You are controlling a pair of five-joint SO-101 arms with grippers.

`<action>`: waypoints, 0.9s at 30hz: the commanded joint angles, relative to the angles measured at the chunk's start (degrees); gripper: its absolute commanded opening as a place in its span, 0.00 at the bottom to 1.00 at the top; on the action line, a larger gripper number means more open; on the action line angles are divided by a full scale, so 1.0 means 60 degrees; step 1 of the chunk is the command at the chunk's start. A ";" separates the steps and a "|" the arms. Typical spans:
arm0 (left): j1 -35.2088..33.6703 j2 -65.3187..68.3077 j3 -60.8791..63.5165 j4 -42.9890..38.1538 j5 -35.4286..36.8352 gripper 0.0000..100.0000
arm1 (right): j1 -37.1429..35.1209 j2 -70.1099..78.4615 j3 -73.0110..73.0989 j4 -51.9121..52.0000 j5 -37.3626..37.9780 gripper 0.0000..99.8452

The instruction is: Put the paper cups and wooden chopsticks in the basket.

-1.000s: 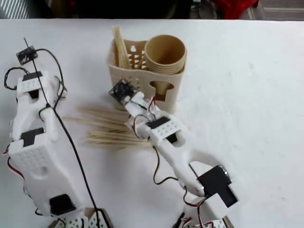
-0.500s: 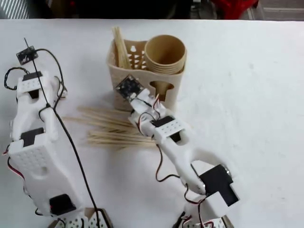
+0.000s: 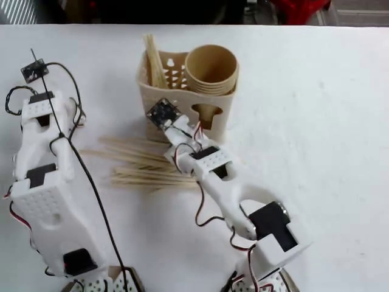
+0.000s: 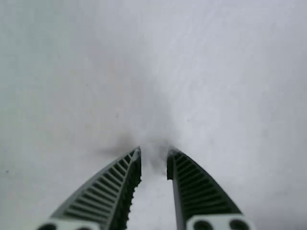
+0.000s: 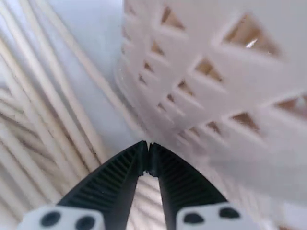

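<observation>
A cream perforated basket (image 3: 159,97) stands at the table's far middle. Stacked paper cups (image 3: 211,68) and a few wooden chopsticks (image 3: 154,59) are inside it. More chopsticks (image 3: 137,163) lie in a loose pile on the table in front of its left corner; the right wrist view shows them as chopsticks (image 5: 43,120). My right gripper (image 5: 147,146) is shut with nothing between its fingers, low beside the basket wall (image 5: 201,86) and at the edge of the pile. My left gripper (image 4: 153,155) hangs slightly open over bare table.
The left arm (image 3: 42,152) stretches along the table's left side with a black cable (image 3: 91,182) trailing beside it. The right arm (image 3: 209,167) lies from the front edge toward the basket. White tabletop (image 3: 316,121) extends to the right.
The right arm's wrist has swung a little right and toward the basket's front wall, and its lower part has shifted. The left arm has kept still.
</observation>
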 commanded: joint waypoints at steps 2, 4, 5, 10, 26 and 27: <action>0.0022 -0.0051 -0.0381 -0.0132 0.0059 0.11 | -0.0125 -0.0154 -0.0366 0.1355 0.1114 0.02; 0.0022 -0.0051 -0.0381 -0.0132 0.0059 0.11 | -0.0125 -0.0066 -0.0791 0.2103 0.1143 0.02; 0.0022 -0.0051 -0.0381 -0.0132 0.0059 0.11 | -0.0125 -0.0037 -0.1026 0.2557 0.1143 0.02; 0.0022 -0.0051 -0.0381 -0.0132 0.0059 0.11 | -0.0212 -0.0271 -0.1744 0.3773 0.1128 0.02; -0.1751 -0.0051 -0.0498 -0.0205 0.1040 0.11 | -0.1590 -0.0286 -0.1832 -0.0066 0.0220 0.02; -0.2000 -0.0051 -0.0645 -0.0220 0.1421 0.11 | -0.1678 -0.0037 -0.1846 -0.0491 0.0220 0.02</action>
